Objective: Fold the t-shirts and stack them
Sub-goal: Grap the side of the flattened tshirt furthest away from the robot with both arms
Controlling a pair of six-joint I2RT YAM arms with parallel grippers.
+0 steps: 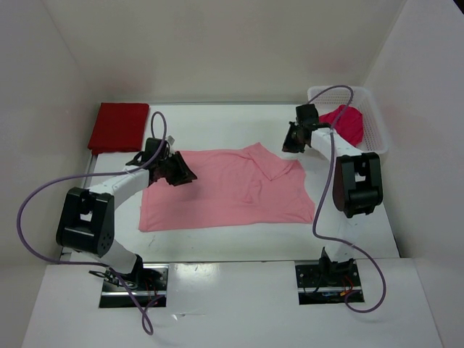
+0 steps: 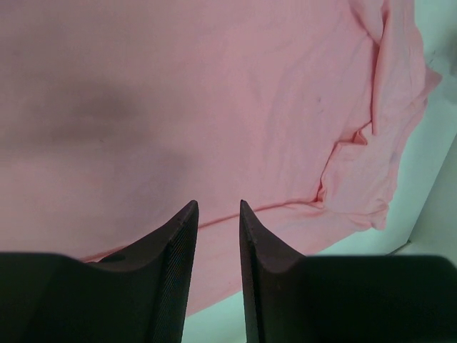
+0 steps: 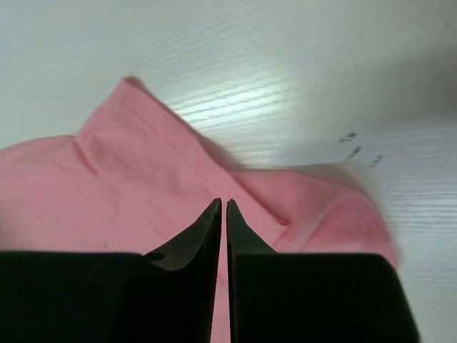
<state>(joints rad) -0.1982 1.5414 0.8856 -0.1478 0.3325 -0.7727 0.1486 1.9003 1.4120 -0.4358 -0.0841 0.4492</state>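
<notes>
The light pink shirt (image 1: pixel 228 190) was seen spread out flat in the middle of the white table (image 1: pixel 217 119), with its sleeve at 1 o'clock folded over on the body and some soft wrinkles around it. The dark red shirt (image 1: pixel 119 127) was laid as a neat folded square at 10 o'clock on the table, well apart from the pink one. The magenta shirt (image 1: pixel 346 122) was found crumpled inside the white mesh basket (image 1: pixel 378 141), which was placed at 2 o'clock. The left gripper (image 1: pixel 181 172) was held over the 10 o'clock corner of the light pink shirt; in the left wrist view its two dark fingers (image 2: pixel 182 236) were kept apart by a narrow gap, and pink cloth was seen through this gap. The right gripper (image 1: pixel 291 139) was positioned at 1 o'clock of the same shirt, just beside the folded sleeve. In the right wrist view its fingers (image 3: pixel 203 229) were pressed together, with only a thin line left between them, and their tips were pointed at the edge of the pink cloth; whether any cloth was pinched there could not be told.
</notes>
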